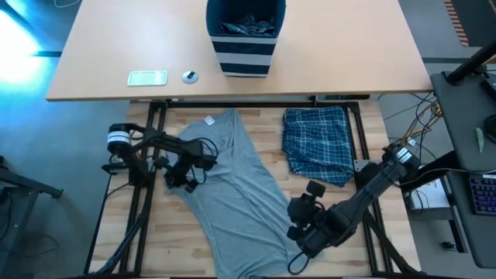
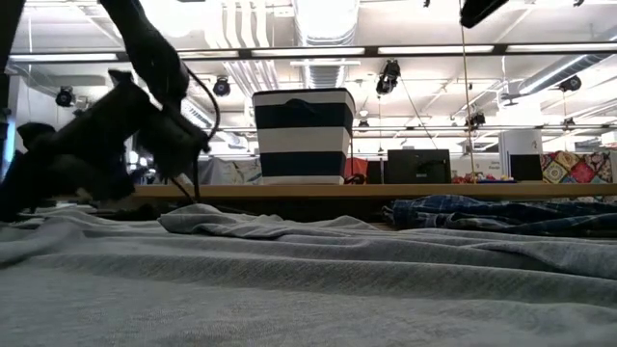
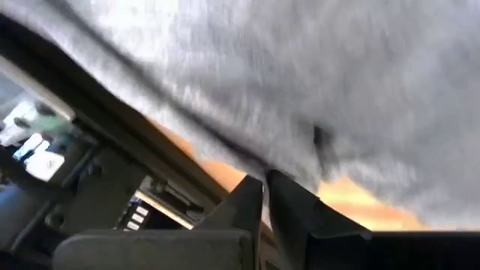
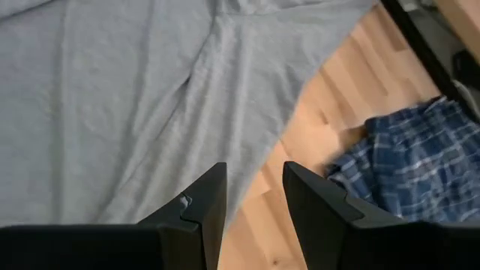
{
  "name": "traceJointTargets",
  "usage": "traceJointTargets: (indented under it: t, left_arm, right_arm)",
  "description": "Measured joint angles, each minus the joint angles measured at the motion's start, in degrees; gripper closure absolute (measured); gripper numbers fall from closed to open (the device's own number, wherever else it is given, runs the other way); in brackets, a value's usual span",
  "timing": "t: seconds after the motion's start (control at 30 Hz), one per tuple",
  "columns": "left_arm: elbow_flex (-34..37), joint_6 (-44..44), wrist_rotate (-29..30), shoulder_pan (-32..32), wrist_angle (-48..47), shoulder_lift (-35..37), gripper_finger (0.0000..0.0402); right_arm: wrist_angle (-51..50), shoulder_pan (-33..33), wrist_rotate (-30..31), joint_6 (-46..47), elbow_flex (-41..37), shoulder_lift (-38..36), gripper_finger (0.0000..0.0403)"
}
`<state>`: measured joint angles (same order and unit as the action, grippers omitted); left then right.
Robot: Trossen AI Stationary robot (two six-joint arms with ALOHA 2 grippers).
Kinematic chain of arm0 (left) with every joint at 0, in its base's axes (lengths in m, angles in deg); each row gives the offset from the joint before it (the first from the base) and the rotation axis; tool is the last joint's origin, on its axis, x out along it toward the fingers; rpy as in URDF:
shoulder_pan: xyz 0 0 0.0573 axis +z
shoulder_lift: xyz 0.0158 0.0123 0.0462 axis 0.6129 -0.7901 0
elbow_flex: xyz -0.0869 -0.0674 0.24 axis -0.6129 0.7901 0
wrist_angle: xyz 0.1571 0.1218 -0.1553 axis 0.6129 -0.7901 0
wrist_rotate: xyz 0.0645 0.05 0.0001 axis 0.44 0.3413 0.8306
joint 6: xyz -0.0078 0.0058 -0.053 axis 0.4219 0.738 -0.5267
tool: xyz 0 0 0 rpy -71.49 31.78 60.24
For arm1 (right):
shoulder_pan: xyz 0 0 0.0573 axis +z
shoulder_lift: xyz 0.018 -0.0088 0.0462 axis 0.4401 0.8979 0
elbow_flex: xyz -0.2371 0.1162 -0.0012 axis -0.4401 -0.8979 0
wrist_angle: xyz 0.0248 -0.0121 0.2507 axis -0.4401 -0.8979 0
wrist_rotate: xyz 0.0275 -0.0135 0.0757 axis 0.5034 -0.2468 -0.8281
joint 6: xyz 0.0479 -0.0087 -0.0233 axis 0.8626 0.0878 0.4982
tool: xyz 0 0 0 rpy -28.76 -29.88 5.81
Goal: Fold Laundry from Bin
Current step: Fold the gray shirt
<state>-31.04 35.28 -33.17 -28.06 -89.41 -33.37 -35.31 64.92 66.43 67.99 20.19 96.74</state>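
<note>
High view: at the left edge of the pale wooden tabletop point(image 1: 364, 136), the left claw point(image 1: 172, 175) is closed tight on the left hem of the soft grey cotton T-shirt point(image 1: 232, 194), which lies spread down the middle. To fold cleanly, that pinched edge should lift only slightly and travel straight across, keeping the cloth taut. The crumpled blue-and-white plaid garment point(image 1: 316, 143) lies toward the right edge. The right claw point(image 1: 298, 221) hovers partly open and empty over the shirt's near right hem. The navy striped fabric bin point(image 1: 245, 35) stands beyond the far edge. How much cloth the left claw holds is hidden; the bin's contents are indistinct.
</note>
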Motion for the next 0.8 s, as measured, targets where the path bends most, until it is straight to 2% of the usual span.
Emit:
traceJointTargets:
  t: [0.17,0.37,0.53,0.8]
  left_arm:
    - [-3.6,3.6,-0.4,0.2,-8.4,6.2,0.0399]
    - [-13.1,9.6,-1.7,2.8,-18.9,13.3,0.0401]
    - [-20.9,10.5,-7.0,8.4,-18.5,17.7,0.0401]
    - [-31.6,15.3,-4.9,21.4,-14.6,16.5,0.0401]
  right_arm:
    - [-0.2,-0.6,1.4,-0.9,0.0,-0.7,0.0273]
    - [-0.1,-0.6,2.0,0.5,-0.1,-0.8,0.0273]
    - [-0.1,-0.6,2.0,0.7,-0.2,-0.8,0.0273]
    - [0.9,-0.3,1.9,7.2,-0.2,-0.8,0.0273]
